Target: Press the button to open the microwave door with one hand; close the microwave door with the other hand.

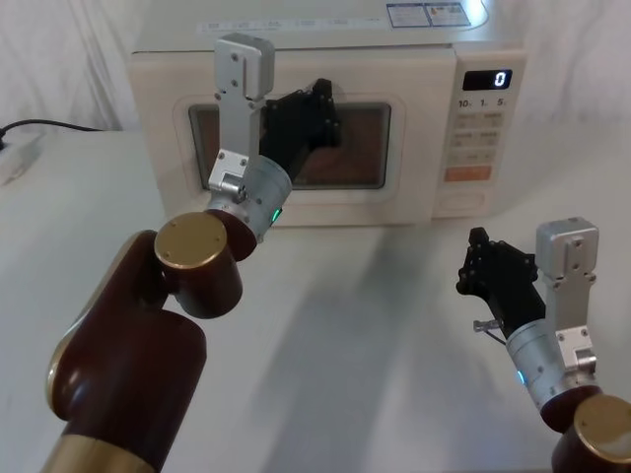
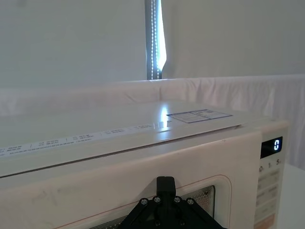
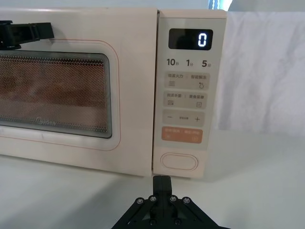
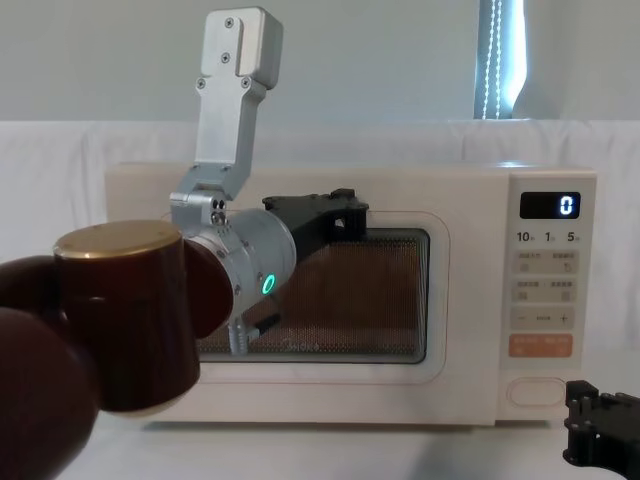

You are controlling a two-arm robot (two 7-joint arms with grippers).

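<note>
With the left gripper against the slightly open door, fingers unreadable, the right gripper, also unreadable, should stay clear while the left pushes the door shut.

Cream microwave upright, microwave door slightly ajar, pill-shaped button below orange key

I see a white table with a white cloth draped behind it. Above the cloth the wall is plain pale grey. A narrow bright window strip cuts the wall at the upper right. A black cable lies at the table's far left.
</note>
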